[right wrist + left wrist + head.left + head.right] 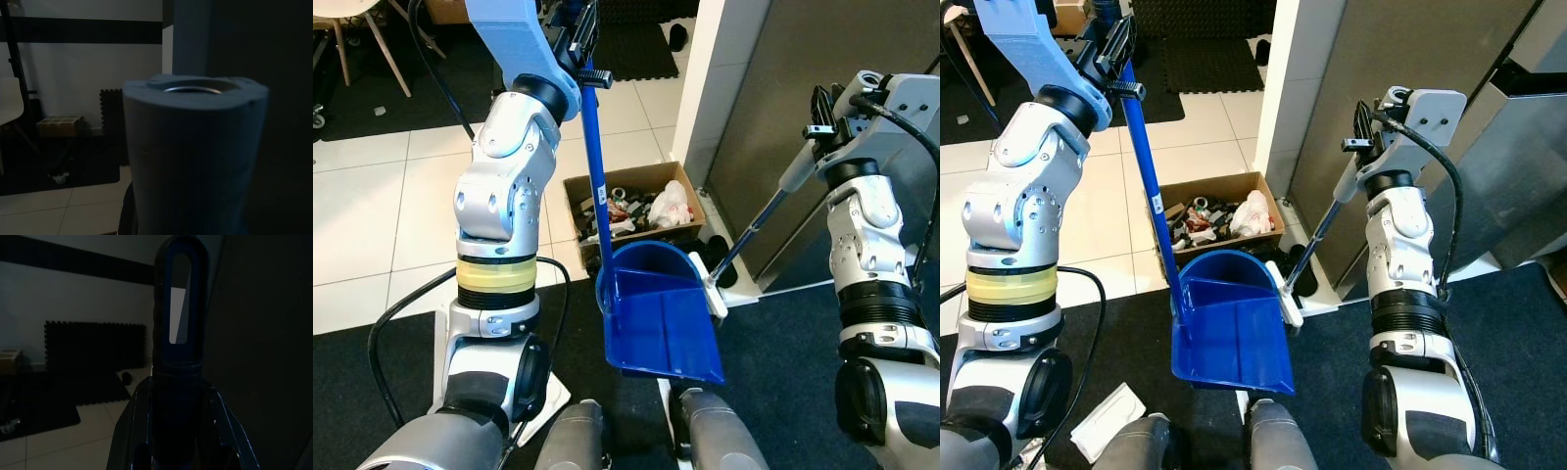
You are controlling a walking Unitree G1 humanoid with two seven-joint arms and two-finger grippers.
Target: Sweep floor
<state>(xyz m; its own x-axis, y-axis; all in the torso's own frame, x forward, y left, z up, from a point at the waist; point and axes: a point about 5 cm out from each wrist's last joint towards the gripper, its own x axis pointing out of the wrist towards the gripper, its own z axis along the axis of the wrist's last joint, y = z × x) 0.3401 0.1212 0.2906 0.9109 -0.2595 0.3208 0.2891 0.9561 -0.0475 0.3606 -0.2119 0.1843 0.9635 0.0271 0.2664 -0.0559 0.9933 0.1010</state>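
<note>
A blue dustpan [662, 318] hangs over a blue bucket on the dark mat in front of my feet, on a long blue handle [596, 166]. My left gripper [580, 41] is shut on the top of that handle; in the left wrist view the handle's slotted end [178, 328] stands between the fingers. My right gripper [821, 119] is shut on the grey grip of a broom [756, 220]. The broom slants down to the left, and its white head [710, 286] rests at the dustpan's right edge. In the right wrist view the grip's end [195, 152] is close up.
An open cardboard box [634, 204] full of rubbish stands on the tiles just behind the dustpan. A white pillar [720, 88] and a grey panel [783, 59] rise at the right. Dark shoes [715, 257] lie at the pillar's foot. A white wrapper [1108, 421] lies on the mat.
</note>
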